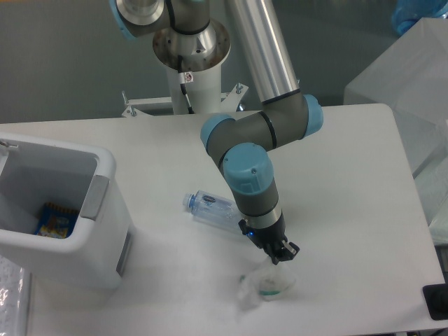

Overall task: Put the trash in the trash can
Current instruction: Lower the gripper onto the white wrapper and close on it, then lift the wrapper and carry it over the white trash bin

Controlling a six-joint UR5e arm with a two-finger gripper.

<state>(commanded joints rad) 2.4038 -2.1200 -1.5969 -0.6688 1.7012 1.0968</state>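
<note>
While the arm reaches down over the near part of the white table (350, 175), its gripper (280, 255) sits right at the top edge of the crumpled wrapper (266, 285), a pale, partly see-through wad with green marks. The black fingertips look drawn close together and hold the wrapper's upper fold. The wrapper's lower part hangs above the table, near the front edge.

The clear plastic bottle (212, 208) lies on its side just left of the arm's wrist, pale blue cap pointing left toward the trash can (105, 231); its right end is hidden behind the wrist. The bottle is apart from the wrapper and well apart from the can.

The trash can stands at the left edge of the table, open at the top, grey handle recess facing right. Inside it, at the bottom, lies a blue-and-yellow snack packet (54, 221)
</note>
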